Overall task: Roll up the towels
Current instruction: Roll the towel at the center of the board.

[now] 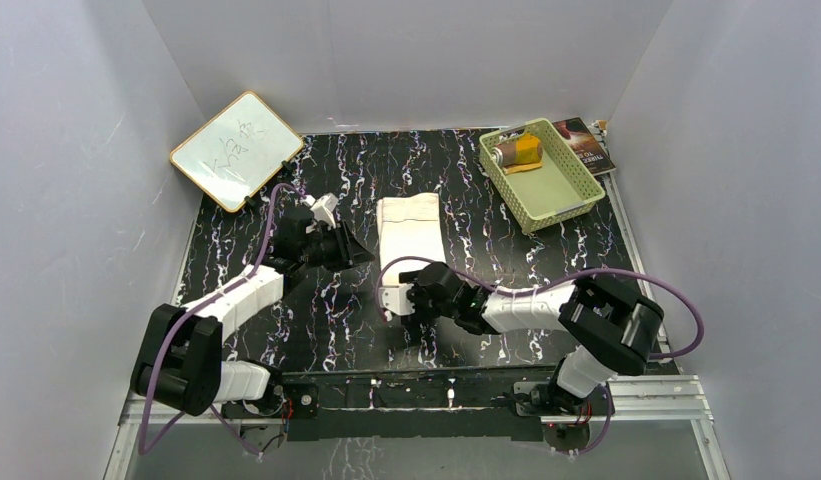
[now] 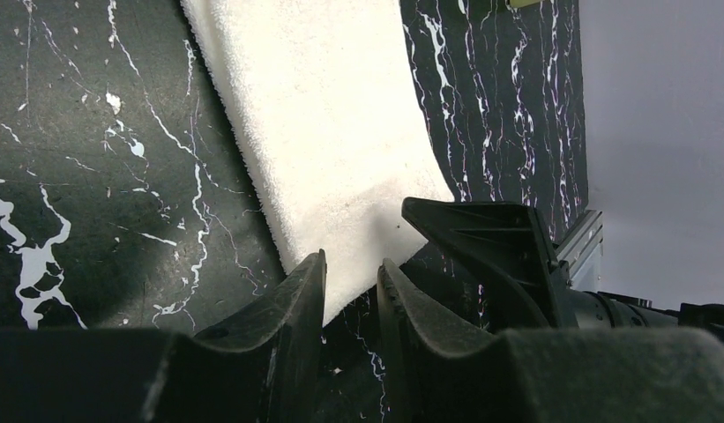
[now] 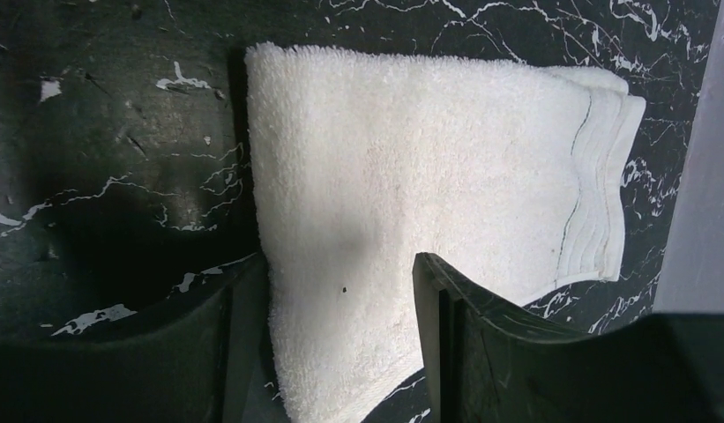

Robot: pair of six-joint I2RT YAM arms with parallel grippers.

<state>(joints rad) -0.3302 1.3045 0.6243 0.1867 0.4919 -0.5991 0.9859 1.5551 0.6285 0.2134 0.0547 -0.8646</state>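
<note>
**Here: one towel flat between my arms, one in the basket**

Nearest to me, my right end effector (image 1: 396,305) is low over the black, white-veined counter (image 1: 486,240). In the right wrist view its two fingers stand wide apart, one on each side of the near end of the cream-white towel (image 3: 411,159). I cannot tell whether they touch the cloth.

That towel (image 1: 411,230) lies flat at the middle of the counter as a long folded strip running away from me. Its stitched hem is at the far end.

A little farther out and to the left, my left end effector (image 1: 351,250) sits just beside the towel's left edge, pointing toward it. In the left wrist view its fingers are only a narrow gap apart. They hold nothing, and the towel's corner shows beyond the gap.

At the far right stands a green basket (image 1: 567,211). The orange-yellow towel (image 1: 526,152) lies in its far end as a compact bundle that looks rolled. A dark booklet (image 1: 589,145) lies just behind the basket. At the far left a whiteboard (image 1: 236,150) leans against the wall.
</note>
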